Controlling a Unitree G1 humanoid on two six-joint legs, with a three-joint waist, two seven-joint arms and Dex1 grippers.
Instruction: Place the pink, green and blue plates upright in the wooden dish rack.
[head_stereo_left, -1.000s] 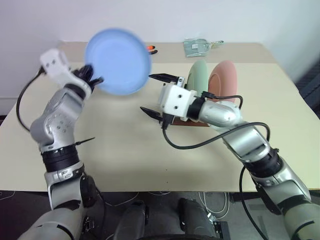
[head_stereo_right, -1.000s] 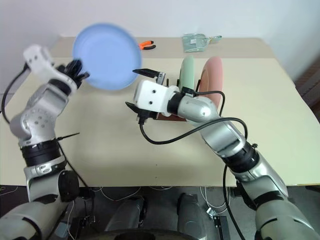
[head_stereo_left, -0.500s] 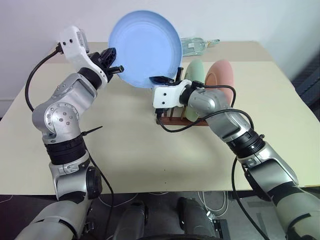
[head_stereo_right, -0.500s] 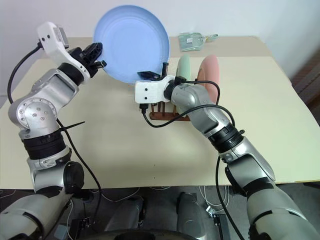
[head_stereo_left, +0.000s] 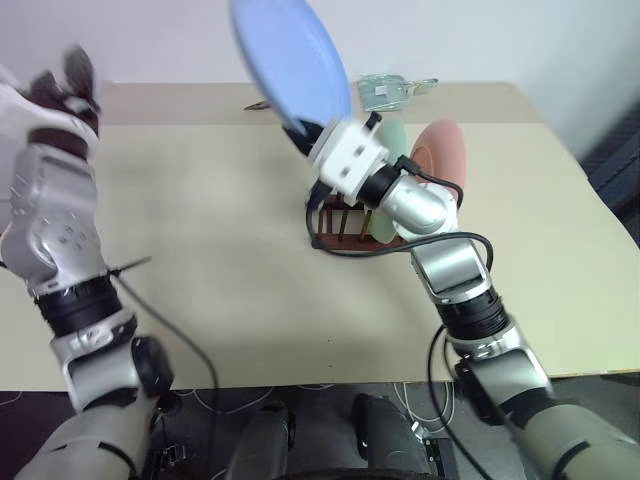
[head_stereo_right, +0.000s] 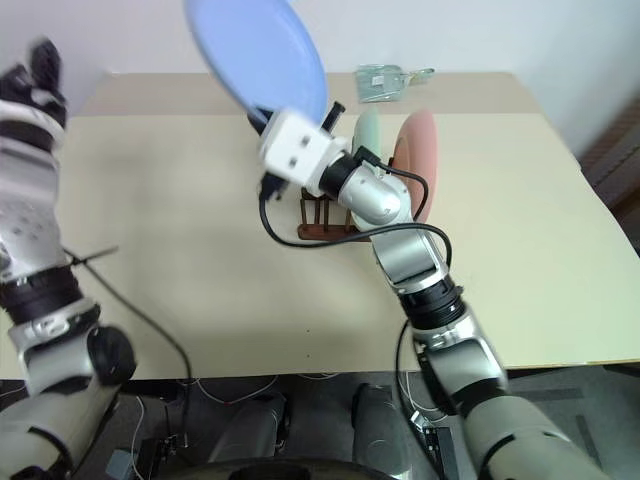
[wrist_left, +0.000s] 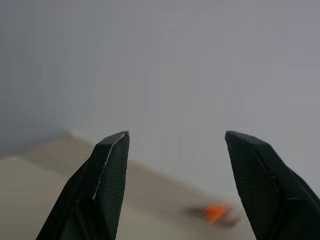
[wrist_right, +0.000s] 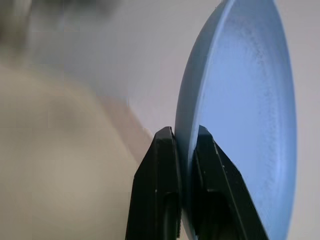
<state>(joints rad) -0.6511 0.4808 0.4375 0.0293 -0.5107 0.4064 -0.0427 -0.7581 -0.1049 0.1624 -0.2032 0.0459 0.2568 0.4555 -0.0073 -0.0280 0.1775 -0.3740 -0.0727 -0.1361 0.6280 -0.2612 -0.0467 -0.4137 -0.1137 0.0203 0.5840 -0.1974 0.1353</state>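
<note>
Holding the blue plate (head_stereo_left: 290, 62) by its rim above the wooden dish rack (head_stereo_left: 345, 225), the right tool (wrist_right: 181, 150) is clamped; left tool (wrist_left: 177, 165) open, empty. Lower it edge-first into a free slot beside the green plate (head_stereo_left: 396, 150).

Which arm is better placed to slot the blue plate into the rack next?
The right. The right gripper is shut on the blue plate, just above the wooden dish rack. The left gripper is open, empty and far off to the side.
</note>
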